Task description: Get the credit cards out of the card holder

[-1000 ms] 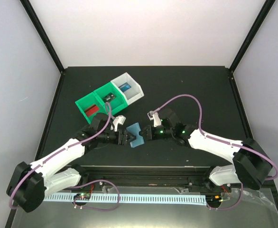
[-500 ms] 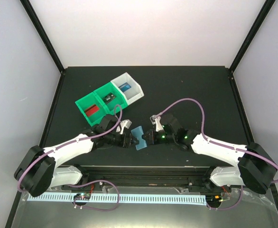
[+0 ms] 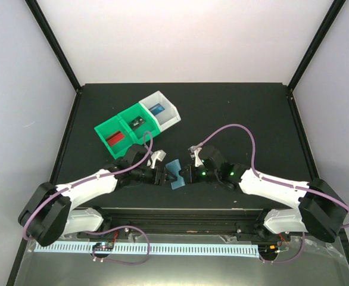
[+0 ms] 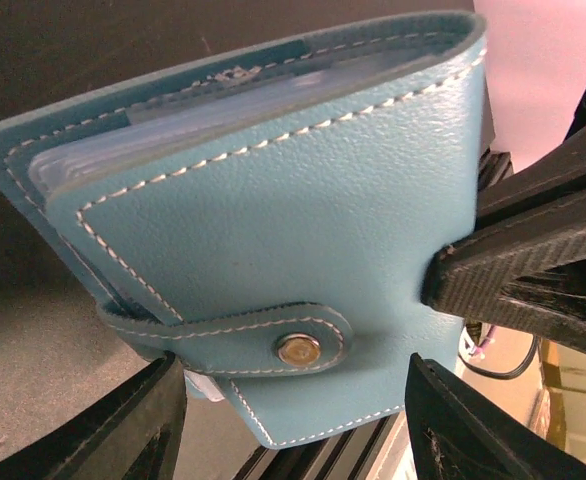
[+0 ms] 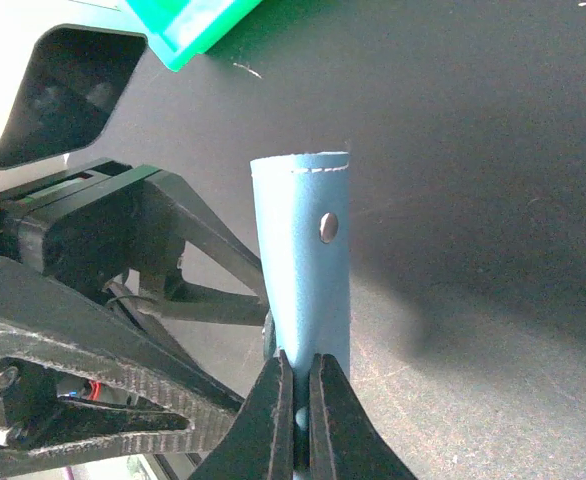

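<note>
Toward the back left, the green bins [image 3: 124, 126] and the white bin [image 3: 162, 110] sat side by side on the table [image 3: 246, 113]. Nearer the front, the left gripper [image 3: 161, 176] held its jaws spread wide about the card holder's [image 4: 293, 200] lower edge, not pinching it. The holder, its strap snapped, was clamped at one edge in the tightly closed right gripper [image 5: 298, 385].

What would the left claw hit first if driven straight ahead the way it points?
The card holder: its blue stitched cover sits just ahead of the left claw, jaws open. The right claw pinches its far edge. Exact depth is unclear.
</note>
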